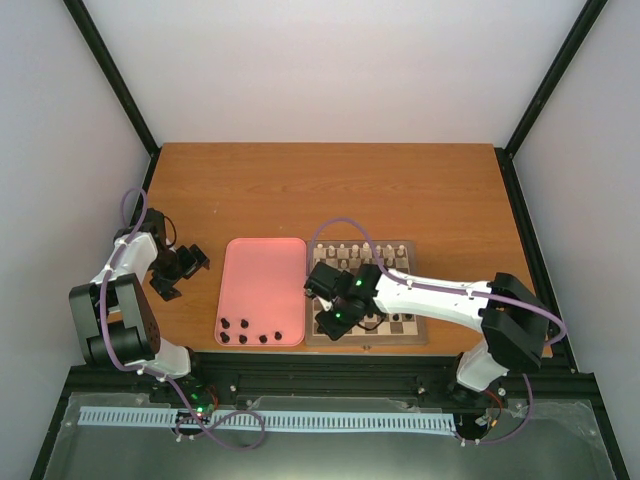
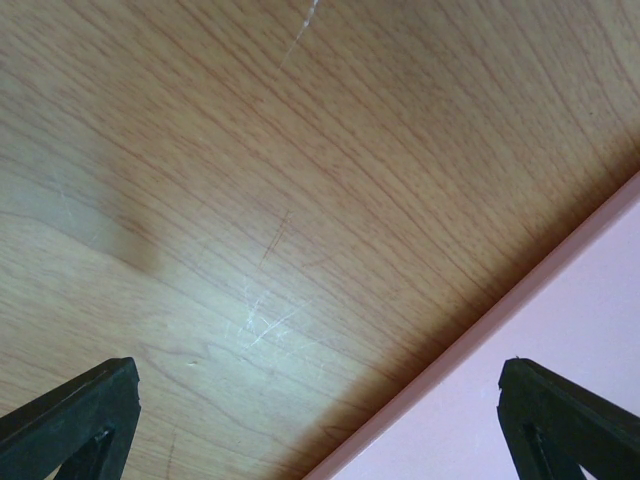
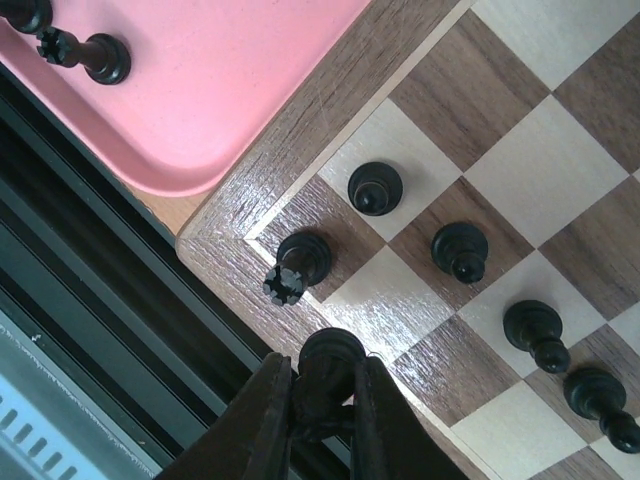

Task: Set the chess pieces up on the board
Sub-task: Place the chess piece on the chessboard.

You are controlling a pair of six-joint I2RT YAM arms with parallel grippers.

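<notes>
Right claw point(image 3: 322, 392) around dark piece point(image 3: 332, 349) (wrist-view)

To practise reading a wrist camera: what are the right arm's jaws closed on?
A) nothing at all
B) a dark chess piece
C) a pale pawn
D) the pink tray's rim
B: the right wrist view shows the right arm's jaws pinching a dark chess piece over the board's border.
</notes>
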